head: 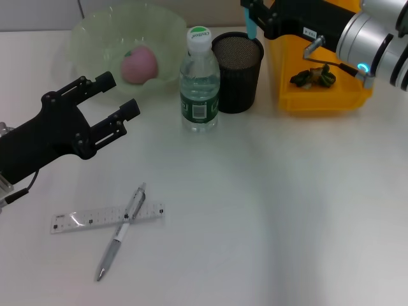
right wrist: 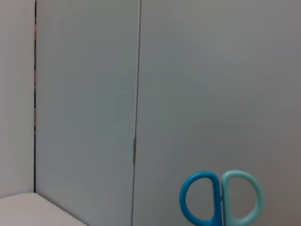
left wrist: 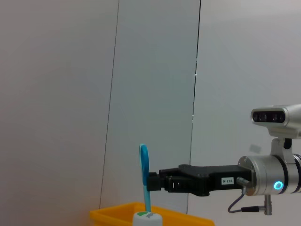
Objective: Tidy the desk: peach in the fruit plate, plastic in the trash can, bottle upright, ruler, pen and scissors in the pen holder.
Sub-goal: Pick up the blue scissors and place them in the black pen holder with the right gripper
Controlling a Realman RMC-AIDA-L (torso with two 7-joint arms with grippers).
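Pen (head: 119, 233) and ruler (head: 107, 217) are lying crossed well in front of the pen holder (head: 236, 72), still waiting. Right gripper (head: 254, 14) is clamping the scissors (left wrist: 144, 181) above the holder; left gripper (head: 109, 110) is hovering spread, empty. Peach (head: 139, 65), plastic (head: 313, 77) and bottle (head: 199, 81) are looking sorted.

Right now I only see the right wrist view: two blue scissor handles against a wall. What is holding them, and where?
Observer: The right gripper is shut on the scissors, handles up. They hang by the far rim of the pen holder.
Operator: Is anything left lying about?
Observer: Yes, the ruler lies on the desk with the pen across it.
Operator: And the other arm?
Observer: The left gripper hovers with its fingers open beside the fruit plate, which holds the peach.
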